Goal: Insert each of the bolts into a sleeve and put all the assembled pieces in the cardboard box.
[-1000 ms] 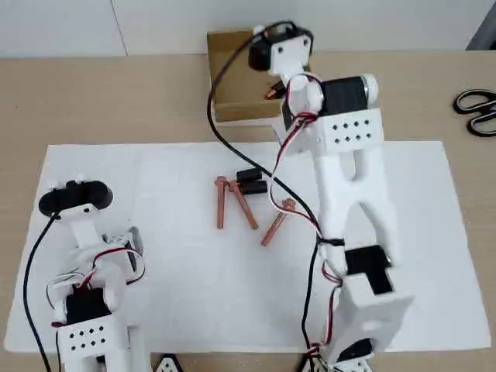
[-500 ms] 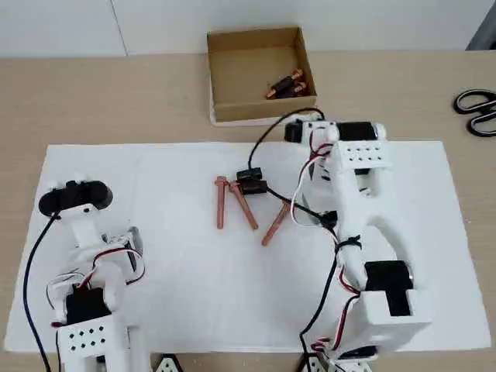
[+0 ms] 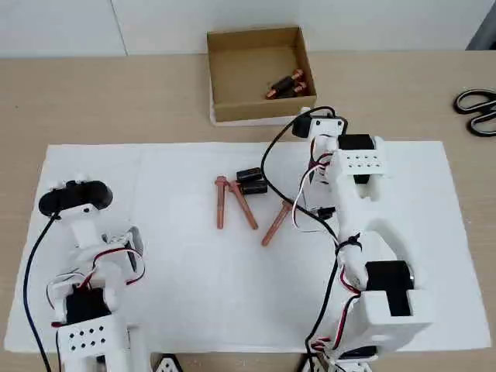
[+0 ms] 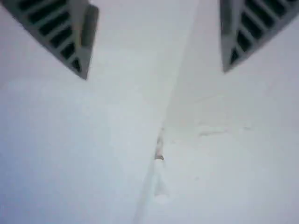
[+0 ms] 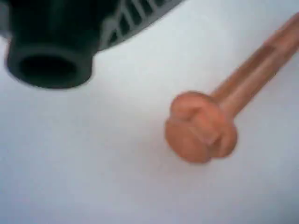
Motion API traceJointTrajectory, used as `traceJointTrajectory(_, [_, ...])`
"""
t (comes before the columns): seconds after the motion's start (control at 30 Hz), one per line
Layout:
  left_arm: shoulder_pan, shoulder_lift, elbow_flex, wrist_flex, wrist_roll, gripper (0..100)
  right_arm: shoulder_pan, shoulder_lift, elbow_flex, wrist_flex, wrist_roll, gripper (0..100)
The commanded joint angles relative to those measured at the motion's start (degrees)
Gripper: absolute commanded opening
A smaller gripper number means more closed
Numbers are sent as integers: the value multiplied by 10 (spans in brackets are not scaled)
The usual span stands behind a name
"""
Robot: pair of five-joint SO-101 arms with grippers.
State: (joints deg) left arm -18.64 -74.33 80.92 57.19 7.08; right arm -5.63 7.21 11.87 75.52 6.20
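Observation:
Three copper bolts (image 3: pixel 221 201) (image 3: pixel 245 206) (image 3: pixel 275 225) lie on the white paper (image 3: pixel 178 271), with two black sleeves (image 3: pixel 251 180) just behind them. The cardboard box (image 3: pixel 232 74) at the back holds assembled pieces (image 3: pixel 284 84). My right arm (image 3: pixel 353 163) is folded over the paper, and its gripper (image 3: pixel 304 200) hangs low beside the rightmost bolt. Close up in the right wrist view are that bolt's head (image 5: pixel 201 128) and a sleeve's open end (image 5: pixel 49 65). My left gripper (image 4: pixel 155 71) stands open over bare paper at the left, holding nothing.
Scissors (image 3: pixel 477 108) lie on the wooden table at the far right. The right arm's black cable (image 3: pixel 271 167) loops over the paper near the sleeves. The paper between the two arms holds the bolts and sleeves.
My right arm has drawn back from over the cardboard box and lowered towards the rightmost bolt. The assembled pieces stay in the box. The left arm has not moved.

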Motion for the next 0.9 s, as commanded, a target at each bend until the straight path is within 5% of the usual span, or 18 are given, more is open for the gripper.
traceJointTrajectory(0.0, [-2,-9,-5,-11,0,177,-10,-33,-2,-6,-4,172])
traceJointTrajectory(0.1, [-2,-9,-5,-11,0,177,-20,-33,-2,-5,-2,243])
traceJointTrajectory(0.5, [-1,-9,25,-11,0,177,-25,36,-3,-6,-1,243])
traceJointTrajectory(0.87, [-2,-9,32,-11,0,177,-27,46,-2,-22,-1,96])
